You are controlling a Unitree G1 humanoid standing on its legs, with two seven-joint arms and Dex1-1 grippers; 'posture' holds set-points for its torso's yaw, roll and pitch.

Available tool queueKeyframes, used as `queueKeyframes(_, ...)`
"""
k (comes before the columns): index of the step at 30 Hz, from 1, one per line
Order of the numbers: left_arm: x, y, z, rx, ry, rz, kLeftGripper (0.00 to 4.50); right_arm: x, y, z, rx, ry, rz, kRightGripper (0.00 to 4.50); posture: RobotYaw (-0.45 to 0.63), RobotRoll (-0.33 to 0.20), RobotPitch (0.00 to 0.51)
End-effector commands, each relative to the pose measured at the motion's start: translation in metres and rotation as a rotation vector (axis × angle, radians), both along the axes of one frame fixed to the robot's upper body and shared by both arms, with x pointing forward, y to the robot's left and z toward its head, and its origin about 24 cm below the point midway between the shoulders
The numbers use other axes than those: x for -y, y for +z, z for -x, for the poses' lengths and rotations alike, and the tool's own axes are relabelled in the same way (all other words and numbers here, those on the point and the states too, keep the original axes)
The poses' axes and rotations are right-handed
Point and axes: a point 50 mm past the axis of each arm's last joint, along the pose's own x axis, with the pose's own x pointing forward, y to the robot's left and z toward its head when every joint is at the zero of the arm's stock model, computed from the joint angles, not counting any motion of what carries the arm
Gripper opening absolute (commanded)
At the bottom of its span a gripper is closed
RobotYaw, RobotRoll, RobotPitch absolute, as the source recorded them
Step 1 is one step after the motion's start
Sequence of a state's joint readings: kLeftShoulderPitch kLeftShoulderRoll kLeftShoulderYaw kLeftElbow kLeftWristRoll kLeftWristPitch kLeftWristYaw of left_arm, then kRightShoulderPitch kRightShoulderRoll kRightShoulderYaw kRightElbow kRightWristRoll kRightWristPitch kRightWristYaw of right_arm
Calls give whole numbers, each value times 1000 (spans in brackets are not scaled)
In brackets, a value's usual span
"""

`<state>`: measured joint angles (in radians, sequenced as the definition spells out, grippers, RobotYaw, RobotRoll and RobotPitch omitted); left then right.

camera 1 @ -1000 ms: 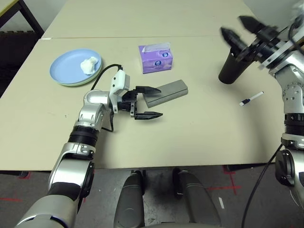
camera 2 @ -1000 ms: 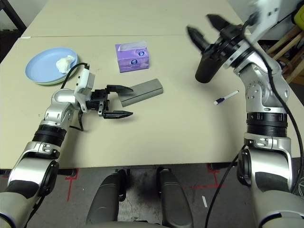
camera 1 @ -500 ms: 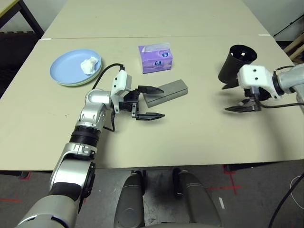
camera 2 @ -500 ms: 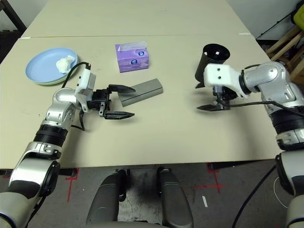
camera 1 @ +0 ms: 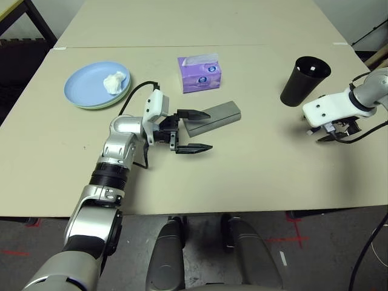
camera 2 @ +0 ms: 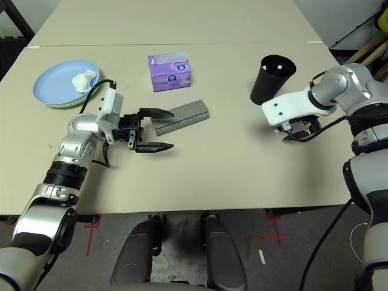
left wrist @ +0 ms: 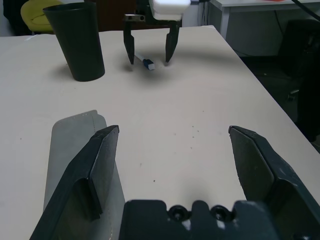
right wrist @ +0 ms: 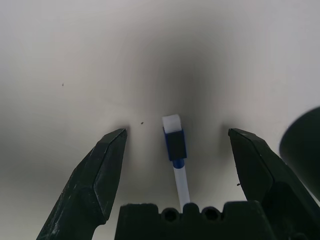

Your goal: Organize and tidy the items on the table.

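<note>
At centre right, the right end effector (right wrist: pixel 175 145) is being held wide open astride a thin white-and-blue marker pen (right wrist: pixel 176 152), gripping nothing. The left end effector (camera 1: pixel 193 130), mid-frame, is being kept fully open and empty beside the grey oblong glasses case (camera 1: pixel 213 118) on the pale beige counter (camera 1: pixel 254 170).

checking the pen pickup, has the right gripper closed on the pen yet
No, the right gripper stands open with the pen lying between its fingers, untouched.

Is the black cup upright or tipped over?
Upright: the cup stands on its narrow base on the table, open mouth up.
</note>
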<state>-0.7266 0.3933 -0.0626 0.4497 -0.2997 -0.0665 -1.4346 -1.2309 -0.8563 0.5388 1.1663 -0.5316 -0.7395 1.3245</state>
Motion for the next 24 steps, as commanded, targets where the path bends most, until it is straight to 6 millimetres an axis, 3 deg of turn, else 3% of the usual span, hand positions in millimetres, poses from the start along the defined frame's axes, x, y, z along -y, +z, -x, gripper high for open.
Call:
queueKeyframes(1,1,-3,4,-10,-4,9,4500,2,0,1,-4,16,43,4472,127,0,248)
queueKeyframes(24,-4,-5,10,-25,27,19,4500,4,3,1,12,79,131,4472,134,0,263)
